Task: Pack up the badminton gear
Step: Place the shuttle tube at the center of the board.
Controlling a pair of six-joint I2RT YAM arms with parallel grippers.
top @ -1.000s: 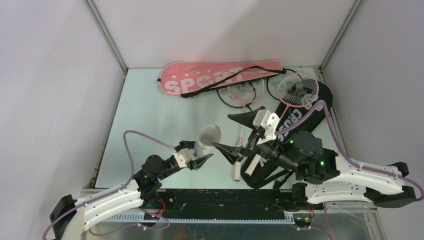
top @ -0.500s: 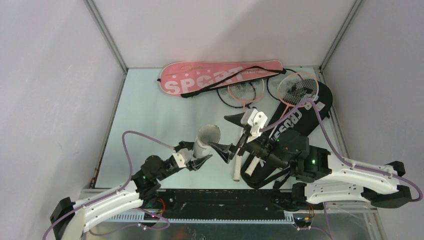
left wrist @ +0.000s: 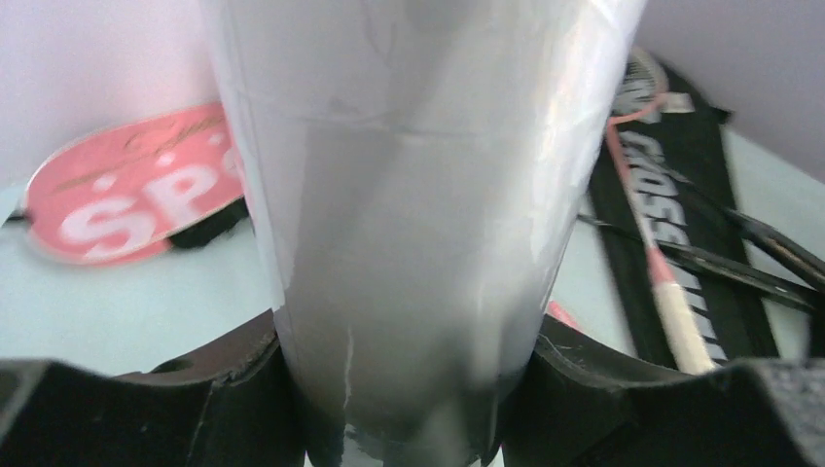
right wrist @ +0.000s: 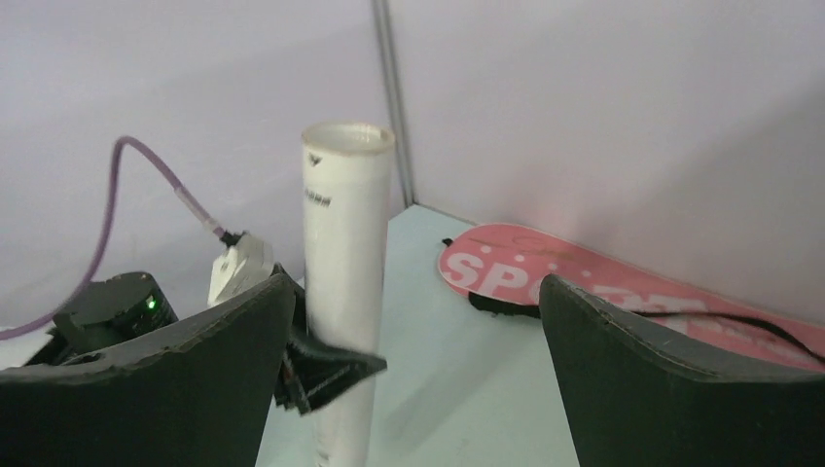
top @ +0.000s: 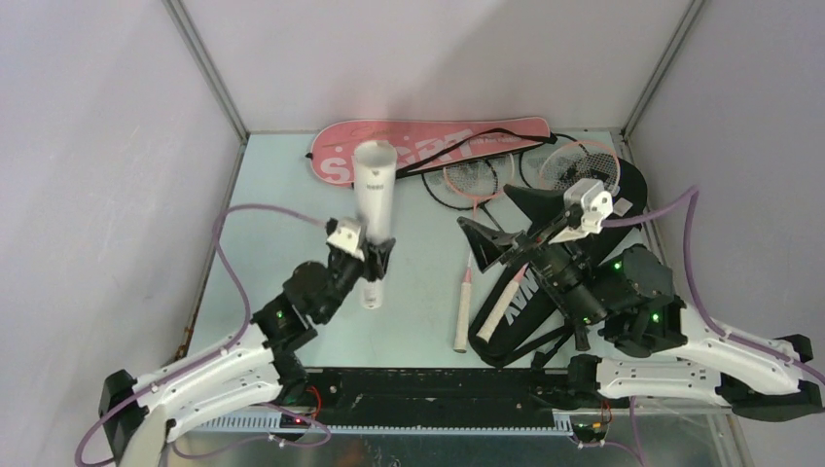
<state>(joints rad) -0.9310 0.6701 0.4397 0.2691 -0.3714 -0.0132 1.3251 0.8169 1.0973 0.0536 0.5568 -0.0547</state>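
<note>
My left gripper (top: pixel 370 258) is shut on the long translucent white tube (top: pixel 374 209) and holds it upright, open end up, over the table's left middle. The tube fills the left wrist view (left wrist: pixel 409 195) and stands in the right wrist view (right wrist: pixel 342 282). My right gripper (top: pixel 501 222) is open and empty, raised right of the tube and facing it. The pink "SPORT" bag (top: pixel 428 148) lies at the back. The black "CROSSWAY" bag (top: pixel 584 238) lies at the right with a pink racket (top: pixel 582 171) on it. More rackets (top: pixel 477 180) lie between the bags. No shuttlecocks show.
A white-gripped racket handle (top: pixel 463 316) lies on the table in front of my right arm. Grey walls (top: pixel 117 146) close in the table on the left, back and right. Purple cables (top: pixel 233 219) loop from both arms.
My left gripper has lifted the tube and tipped it upright, moving it back and left. My right gripper has risen and swung right, away from the tube.
</note>
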